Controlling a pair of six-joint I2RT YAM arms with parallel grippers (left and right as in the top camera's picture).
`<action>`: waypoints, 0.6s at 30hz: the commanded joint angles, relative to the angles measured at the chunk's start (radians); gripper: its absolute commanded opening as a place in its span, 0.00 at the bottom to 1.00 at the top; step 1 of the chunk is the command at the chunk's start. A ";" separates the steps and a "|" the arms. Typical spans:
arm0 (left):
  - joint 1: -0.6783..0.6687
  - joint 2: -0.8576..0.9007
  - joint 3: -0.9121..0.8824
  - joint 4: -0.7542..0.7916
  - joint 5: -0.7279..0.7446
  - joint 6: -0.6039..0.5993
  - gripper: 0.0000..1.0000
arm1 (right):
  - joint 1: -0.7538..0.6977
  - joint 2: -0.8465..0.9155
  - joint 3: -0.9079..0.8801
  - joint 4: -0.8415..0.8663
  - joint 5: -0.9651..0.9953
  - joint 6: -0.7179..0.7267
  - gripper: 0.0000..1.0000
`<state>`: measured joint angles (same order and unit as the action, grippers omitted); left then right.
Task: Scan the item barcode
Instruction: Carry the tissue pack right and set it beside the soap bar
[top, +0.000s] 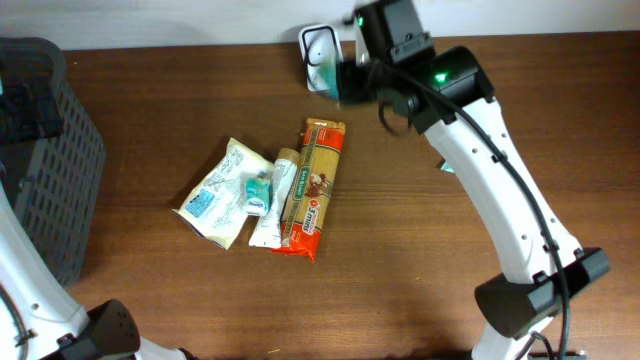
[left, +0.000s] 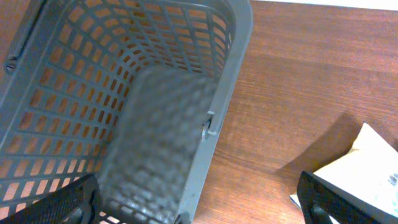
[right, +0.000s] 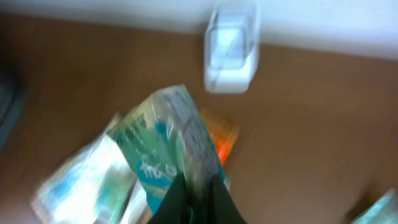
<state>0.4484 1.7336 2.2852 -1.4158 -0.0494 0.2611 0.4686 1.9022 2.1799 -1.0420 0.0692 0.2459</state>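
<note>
Looking down from overhead, the right gripper (top: 338, 82) is clamped on a teal packet (top: 322, 72). The packet is just short of the white scanner (top: 318, 44), which is at the far edge of the table (top: 420, 250). Well behind those fingers, toward the robot, lie a white pouch (top: 218, 190) and a long pasta pack (top: 315, 185). The pack has a red-and-white label whose writing is too small to read. A grey basket (top: 45, 150) stands at the left.

The left wrist view shows the left gripper (left: 199, 208). Its dark fingertips (left: 59, 202) are spread wide with nothing between them. Ahead of them are the basket's mesh wall and its inside. Just past the right-hand fingertip, a corner of the white pouch shows, its print blurred.

In the right wrist view, the dark fingers (right: 177, 199) pinch the lower edge of the teal packet, which rises tilted straight ahead of them. Only this view shows its printed face, with white markings on teal and a strip of fine print, all too smeared to read. The scanner lies beyond the packet. An orange pack corner (right: 222, 140) peeks out to its right.
</note>
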 joint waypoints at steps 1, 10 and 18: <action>0.006 0.001 0.002 0.000 0.004 -0.013 0.99 | 0.021 0.119 0.024 0.197 0.325 -0.183 0.04; 0.006 0.001 0.002 0.000 0.004 -0.013 0.99 | 0.021 0.583 0.024 0.993 0.467 -0.557 0.04; 0.006 0.001 0.002 0.000 0.004 -0.013 0.99 | 0.021 0.642 0.023 1.023 0.466 -0.556 0.04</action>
<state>0.4484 1.7340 2.2852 -1.4174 -0.0494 0.2615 0.4816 2.5553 2.1971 -0.0208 0.5125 -0.3058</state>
